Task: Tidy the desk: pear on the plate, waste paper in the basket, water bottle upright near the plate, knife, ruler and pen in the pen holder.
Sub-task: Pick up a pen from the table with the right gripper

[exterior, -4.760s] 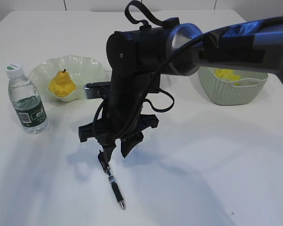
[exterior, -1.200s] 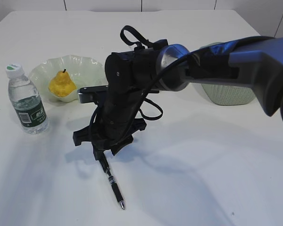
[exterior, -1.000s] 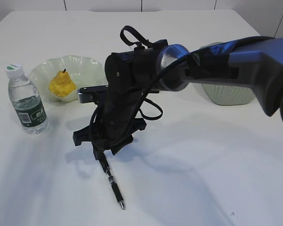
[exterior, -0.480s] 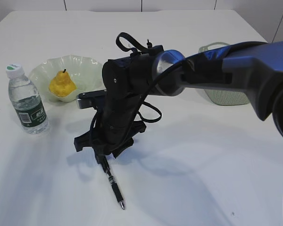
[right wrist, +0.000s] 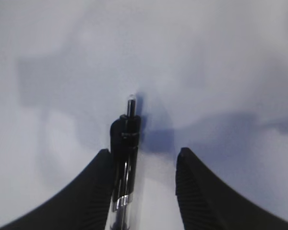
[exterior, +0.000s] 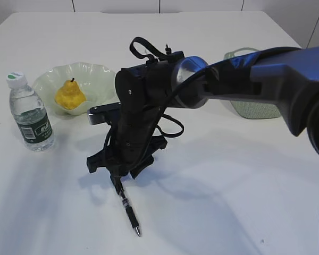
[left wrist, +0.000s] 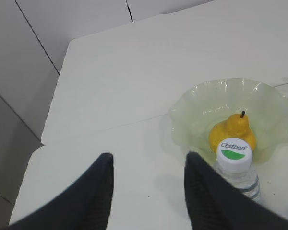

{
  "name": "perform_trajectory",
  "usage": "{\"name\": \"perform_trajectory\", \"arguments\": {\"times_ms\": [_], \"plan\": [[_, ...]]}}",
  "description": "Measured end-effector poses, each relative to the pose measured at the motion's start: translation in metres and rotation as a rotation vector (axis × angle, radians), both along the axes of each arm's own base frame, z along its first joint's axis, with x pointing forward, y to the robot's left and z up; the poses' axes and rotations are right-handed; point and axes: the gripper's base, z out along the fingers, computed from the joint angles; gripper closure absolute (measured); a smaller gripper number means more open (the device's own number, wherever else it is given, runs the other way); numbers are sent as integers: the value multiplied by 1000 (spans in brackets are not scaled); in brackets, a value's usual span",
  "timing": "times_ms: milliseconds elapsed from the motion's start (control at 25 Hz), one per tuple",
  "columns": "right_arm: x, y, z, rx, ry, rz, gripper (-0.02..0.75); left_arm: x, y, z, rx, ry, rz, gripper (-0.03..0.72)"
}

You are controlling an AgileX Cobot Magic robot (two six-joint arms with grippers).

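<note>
Since the earlier exterior frame my right arm had come down lower over the pen [exterior: 127, 204] and shifted slightly; pen, bottle and pear lay unchanged.

Right gripper [exterior: 118, 178]: pointed down at the desk [exterior: 228, 202], jaws partly spread. In the right wrist view the pen [right wrist: 124, 177] lay between my fingers [right wrist: 197, 191], its barrel close against the left finger, with a gap to the right one. Clicker end pointed away from the camera. I could not tell whether the left finger actually touched the barrel. The jaws had not closed on the pen; it lay flat on the desk, its tip end reaching toward the near edge in the exterior view.

Left gripper [left wrist: 149, 191]: jaws spread, nothing between them, held above the desk's left side, looking down on the water bottle [left wrist: 236, 165] and plate [left wrist: 192, 110].

Pear [exterior: 69, 95]: sat on the plate [exterior: 98, 79], stem up.

Water bottle [exterior: 30, 114]: stood upright, cap on, just beside the plate on its left front side.

Basket [exterior: 252, 109]: at the desk's right rear, mostly hidden behind my right arm; contents not visible.

Pen holder, ruler, knife: not identifiable in any view.
</note>
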Motion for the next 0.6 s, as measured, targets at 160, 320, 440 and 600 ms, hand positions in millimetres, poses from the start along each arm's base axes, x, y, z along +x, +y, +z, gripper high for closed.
{"name": "perform_trajectory", "arguments": {"times_ms": [160,320,440,600], "plan": [[0,-1,0,-16,-3,9,407,0,0,0,0,0,0,347],[0,-3,-1,-42,-9,18,407,0,0,0,0,0,0,347],[0,-3,-1,-43,-9,15,407,0,0,0,0,0,0,347],[-6,3,-1,-44,-8,33,407,0,0,0,0,0,0,347]]}}
